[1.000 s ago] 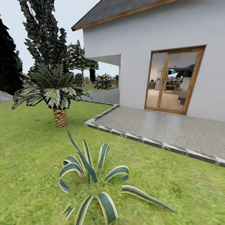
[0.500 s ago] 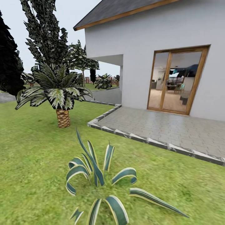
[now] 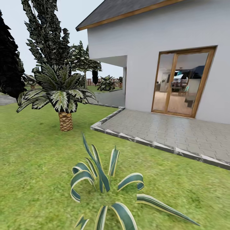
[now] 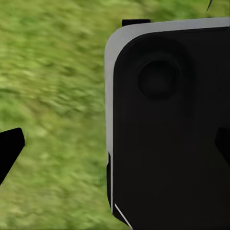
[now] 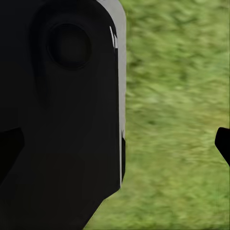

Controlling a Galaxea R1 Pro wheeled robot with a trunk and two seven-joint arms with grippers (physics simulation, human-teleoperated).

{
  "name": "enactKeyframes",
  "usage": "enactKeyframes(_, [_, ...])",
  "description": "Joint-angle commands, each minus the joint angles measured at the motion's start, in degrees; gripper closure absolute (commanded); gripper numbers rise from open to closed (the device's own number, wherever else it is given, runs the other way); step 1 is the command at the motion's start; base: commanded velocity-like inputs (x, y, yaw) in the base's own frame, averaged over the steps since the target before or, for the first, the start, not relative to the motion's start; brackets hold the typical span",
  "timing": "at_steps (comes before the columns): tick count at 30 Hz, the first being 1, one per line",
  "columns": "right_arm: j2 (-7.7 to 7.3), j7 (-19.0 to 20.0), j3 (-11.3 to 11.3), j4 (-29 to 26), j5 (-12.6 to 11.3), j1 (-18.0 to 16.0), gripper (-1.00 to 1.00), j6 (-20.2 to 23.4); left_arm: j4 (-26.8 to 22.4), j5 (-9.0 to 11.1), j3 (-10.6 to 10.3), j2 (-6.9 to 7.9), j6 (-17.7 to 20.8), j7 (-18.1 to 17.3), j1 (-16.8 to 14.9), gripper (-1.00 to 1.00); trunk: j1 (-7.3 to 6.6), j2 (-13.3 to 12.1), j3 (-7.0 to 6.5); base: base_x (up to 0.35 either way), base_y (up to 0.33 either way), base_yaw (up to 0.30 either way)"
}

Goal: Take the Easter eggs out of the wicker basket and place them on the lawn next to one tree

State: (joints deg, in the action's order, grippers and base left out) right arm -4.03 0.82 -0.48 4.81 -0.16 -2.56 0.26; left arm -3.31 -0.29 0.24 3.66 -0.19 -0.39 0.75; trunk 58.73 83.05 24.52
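Left gripper (image 4: pixel 115 148) fingers (image 4: pixel 9 148) spread apart; right gripper (image 5: pixel 115 143) fingers (image 5: pixel 223 143) likewise.

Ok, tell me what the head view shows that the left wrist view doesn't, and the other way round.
Head view alone: the white house with grey roof, its wood-framed glass door, the grey paved patio, a short palm with a scaly brown trunk, a striped blue-green spiky plant in the foreground, and tall dark trees behind. Left wrist view alone: a large black rounded robot panel with a pale grey edge, seen close up. Both share the mottled green lawn.
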Motion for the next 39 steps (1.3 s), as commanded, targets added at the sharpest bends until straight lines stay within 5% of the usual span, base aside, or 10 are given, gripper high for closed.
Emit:
enactKeyframes(1, [-0.02,0.10,-0.04,0.11,-0.02,-0.08,-1.00,0.02,-0.12,-0.04,0.02,0.01,-0.03,-0.04,0.04,-1.00,0.00,0.03,0.05,0.000,0.301,0.000])
enactKeyframes(39, [0.07,-0.02,-0.04,0.11,-0.02,-0.08,-1.00,0.10,-0.12,-0.06,0.02,-0.04,-0.03,0.01,0.04,-1.00,0.00,0.03,-0.03,-0.023,0.171,-0.045])
